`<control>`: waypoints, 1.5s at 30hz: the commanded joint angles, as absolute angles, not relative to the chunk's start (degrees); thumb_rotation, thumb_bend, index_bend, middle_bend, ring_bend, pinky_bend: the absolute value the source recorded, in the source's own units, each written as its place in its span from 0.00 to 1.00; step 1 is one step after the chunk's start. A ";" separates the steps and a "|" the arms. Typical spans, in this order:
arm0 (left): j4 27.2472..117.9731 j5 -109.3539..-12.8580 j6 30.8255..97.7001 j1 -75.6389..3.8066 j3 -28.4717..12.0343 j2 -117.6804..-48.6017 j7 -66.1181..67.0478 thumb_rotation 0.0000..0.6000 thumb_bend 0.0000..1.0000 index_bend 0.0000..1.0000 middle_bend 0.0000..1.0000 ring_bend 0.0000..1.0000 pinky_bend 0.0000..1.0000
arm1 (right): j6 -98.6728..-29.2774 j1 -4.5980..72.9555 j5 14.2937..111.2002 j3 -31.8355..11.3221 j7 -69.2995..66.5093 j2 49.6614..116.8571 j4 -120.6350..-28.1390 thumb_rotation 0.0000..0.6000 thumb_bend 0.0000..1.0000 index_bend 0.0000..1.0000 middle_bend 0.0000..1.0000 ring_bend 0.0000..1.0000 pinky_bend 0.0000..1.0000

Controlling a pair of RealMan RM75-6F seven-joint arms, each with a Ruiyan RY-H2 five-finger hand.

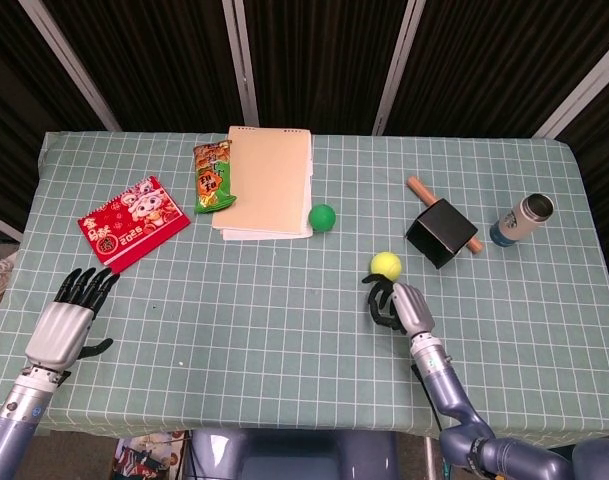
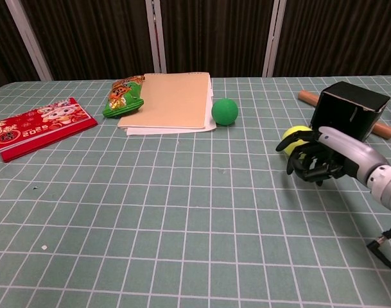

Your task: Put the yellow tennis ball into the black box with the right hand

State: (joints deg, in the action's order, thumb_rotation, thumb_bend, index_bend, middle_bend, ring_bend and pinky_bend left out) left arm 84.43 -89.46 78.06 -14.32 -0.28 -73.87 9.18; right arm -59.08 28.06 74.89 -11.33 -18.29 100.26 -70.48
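Note:
The yellow tennis ball lies on the green checked cloth, left of and nearer than the black box. The box is tipped on its side against a wooden stick. My right hand sits just on the near side of the ball with its dark fingers bent and apart. Its fingertips reach the ball's near side and hold nothing. My left hand rests at the near left table edge with its fingers stretched out and nothing in it; the chest view does not show it.
A green ball lies beside a tan folder. A green snack bag and a red packet are at the far left. A wooden stick lies behind the box, with a metal bottle to its right.

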 commanded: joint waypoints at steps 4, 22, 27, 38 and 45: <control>84.47 -89.83 78.19 -14.31 -0.06 -73.78 9.05 1.00 0.09 0.00 0.04 0.00 0.00 | -58.36 27.64 74.40 -10.47 -17.60 99.08 -75.60 1.00 0.64 0.29 0.52 0.57 0.65; 84.05 -89.01 77.86 -14.33 -0.33 -73.87 8.74 1.00 0.09 0.00 0.04 0.00 0.00 | -52.43 31.82 72.31 -13.12 -21.33 101.77 -71.29 1.00 0.64 0.27 0.52 0.56 0.65; 83.82 -88.48 77.23 -14.55 -0.48 -74.03 8.75 1.00 0.09 0.00 0.04 0.00 0.00 | -51.27 32.74 72.18 -13.84 -23.42 102.15 -69.48 1.00 0.64 0.25 0.51 0.56 0.65; 83.33 -88.05 76.82 -14.77 -0.62 -74.40 8.87 1.00 0.09 0.00 0.05 0.00 0.00 | -48.42 35.27 71.11 -16.09 -26.83 102.37 -67.59 1.00 0.64 0.24 0.49 0.53 0.65; 83.02 -87.89 76.72 -14.80 -0.62 -74.48 8.74 1.00 0.09 0.00 0.05 0.00 0.00 | -47.61 36.35 70.07 -17.15 -26.90 102.25 -65.99 1.00 0.64 0.24 0.49 0.51 0.63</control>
State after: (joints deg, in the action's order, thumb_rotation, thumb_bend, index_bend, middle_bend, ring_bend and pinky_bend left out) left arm 83.02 -87.88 76.72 -14.80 -0.63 -74.47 8.74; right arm -47.74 36.22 70.22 -17.01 -26.89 102.30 -66.14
